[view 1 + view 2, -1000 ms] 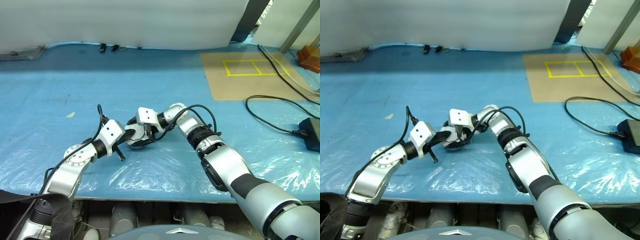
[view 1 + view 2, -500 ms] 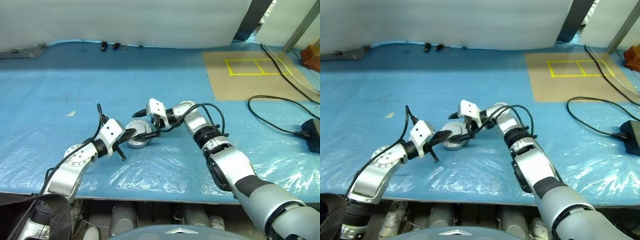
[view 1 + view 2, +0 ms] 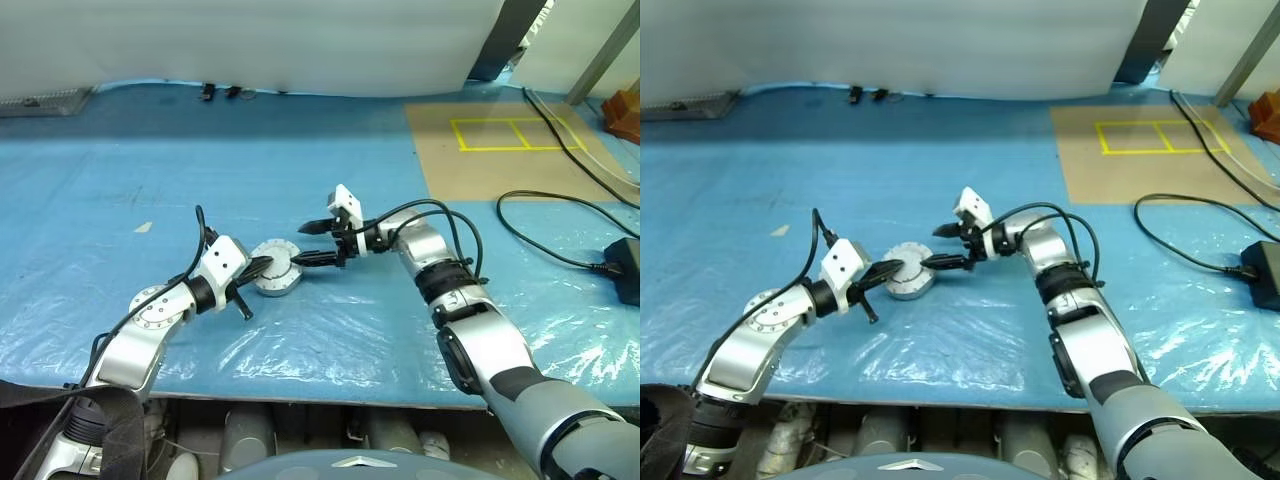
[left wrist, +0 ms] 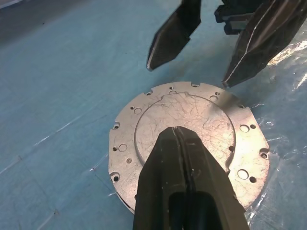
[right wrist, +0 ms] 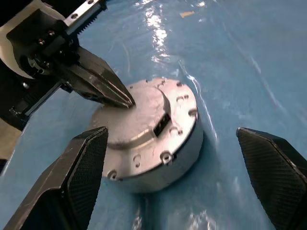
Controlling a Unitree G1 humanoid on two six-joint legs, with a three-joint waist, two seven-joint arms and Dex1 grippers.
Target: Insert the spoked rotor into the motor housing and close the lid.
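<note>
Lid (image 4: pixel 184 127) sat on the motor housing (image 5: pixel 158 143) on the blue sheet; left gripper (image 3: pixel 266 267) pressed shut on it, right gripper (image 3: pixel 315 243) wide beside; closing seemed nearly done.

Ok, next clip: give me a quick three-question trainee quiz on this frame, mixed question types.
1. True or false: the lid is already on the motor housing.
2. Which gripper is shut: A) left gripper B) right gripper C) both?
3. What does the motor housing rest on?

Key
1. True.
2. A; its closed fingertips rest on the lid, and the right gripper's jaws stand open beside the housing.
3. The blue plastic sheet covering the table.
</note>
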